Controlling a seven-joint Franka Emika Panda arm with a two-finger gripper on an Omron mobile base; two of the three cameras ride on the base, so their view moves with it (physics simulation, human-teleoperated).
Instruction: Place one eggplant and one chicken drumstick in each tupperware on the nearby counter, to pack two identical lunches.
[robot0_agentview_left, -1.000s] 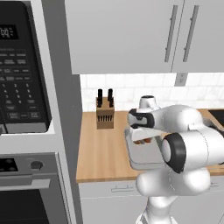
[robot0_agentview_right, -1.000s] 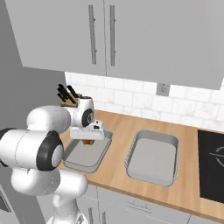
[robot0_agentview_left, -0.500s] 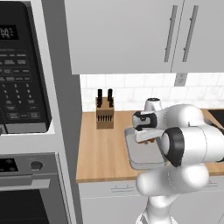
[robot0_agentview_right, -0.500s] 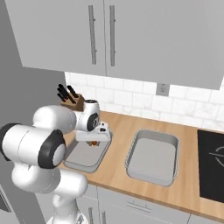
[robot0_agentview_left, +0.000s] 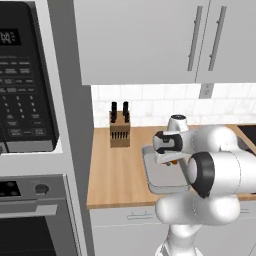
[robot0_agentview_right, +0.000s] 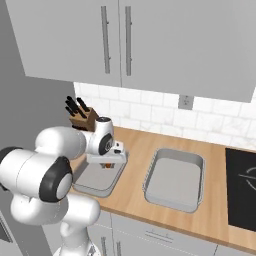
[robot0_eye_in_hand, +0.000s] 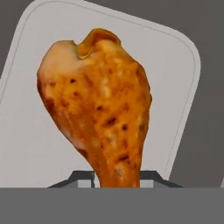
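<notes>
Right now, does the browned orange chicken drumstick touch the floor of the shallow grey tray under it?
Cannot tell. In the hand view the chicken drumstick covers the tray's floor, with no shadow line or gap visible. The base views show the gripper hiding it.

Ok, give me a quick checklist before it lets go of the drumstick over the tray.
1. Chicken drumstick between the gripper fingers: ok.
2. Drumstick above the left tupperware, grey floor behind it in the hand view: ok.
3. That tray sits flat on the counter: ok.
4. Right tupperware out of the drop path: ok.
5. Eggplant already in the left tray: no.
6. Height above the tray floor: cannot tell.
</notes>
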